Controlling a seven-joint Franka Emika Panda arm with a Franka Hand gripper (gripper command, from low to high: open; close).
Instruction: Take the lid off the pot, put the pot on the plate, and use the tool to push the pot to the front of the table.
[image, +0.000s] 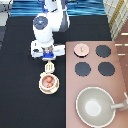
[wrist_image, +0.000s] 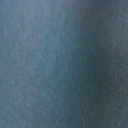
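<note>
**With the lid off, pot sits on plate**

The claw holds the tool. Just below, the pot rests on the plate on the desk; the lid lies on the stove.

Seen from high above and across the table, the exterior view looks steeply down, with the robot at the exterior view's top and its gripper reaching toward the bottom; the stove panel lies off to the exterior view's right of it. The wrist view, mounted on the hand, shows only a featureless blue-grey surface at close range; no shared area can be identified.
</note>
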